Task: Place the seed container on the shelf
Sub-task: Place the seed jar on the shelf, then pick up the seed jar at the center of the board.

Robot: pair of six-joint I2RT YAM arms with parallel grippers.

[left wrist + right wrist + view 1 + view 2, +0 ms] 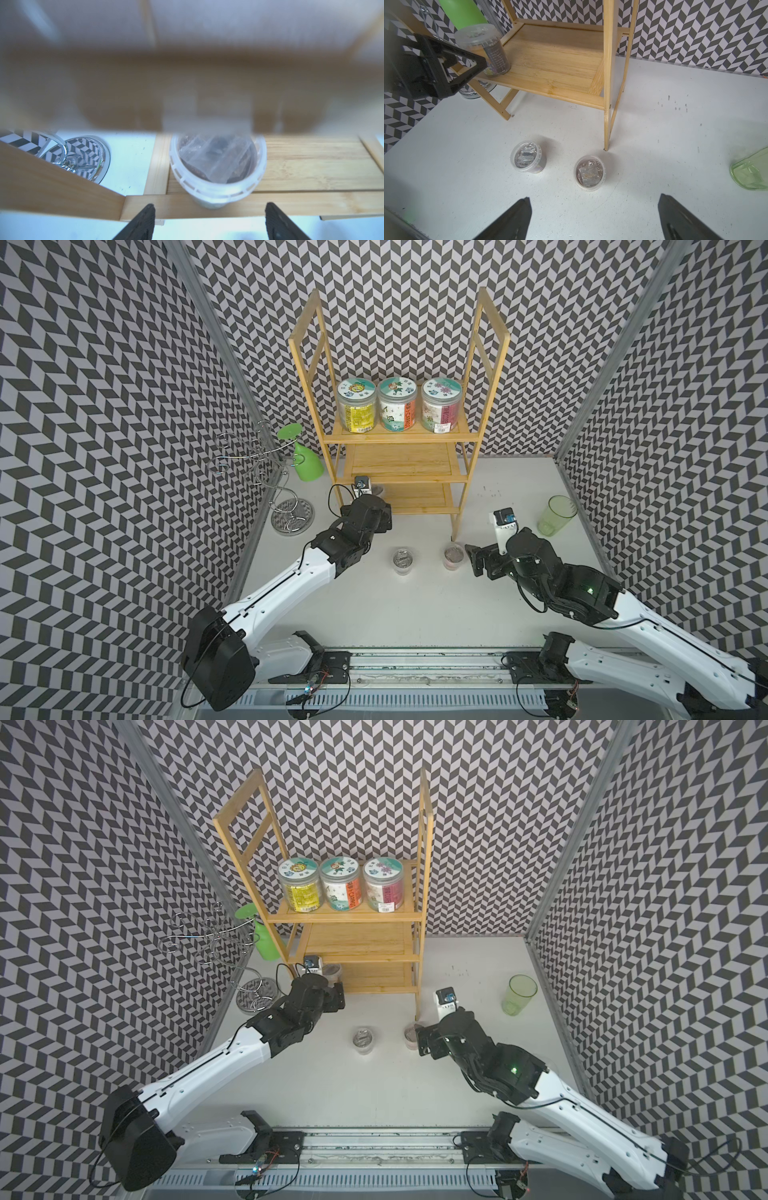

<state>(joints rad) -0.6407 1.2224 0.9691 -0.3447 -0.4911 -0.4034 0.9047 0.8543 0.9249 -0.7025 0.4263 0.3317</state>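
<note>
A blurred middle tier crosses the left wrist view, hiding the seed container (216, 166)'s far rim. It stands on the shelf (311, 166)'s bottom tier, at the 9 o'clock end. The left gripper (209, 207) is spread, touching nothing. The right gripper (595, 197) is wide and empty.

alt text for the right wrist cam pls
Two small lidded seed tubs stand on the white table before the bamboo shelf, ahead of the open right gripper. A third container stands on the shelf's lowest tier; a green cup shows at the edge.
</note>
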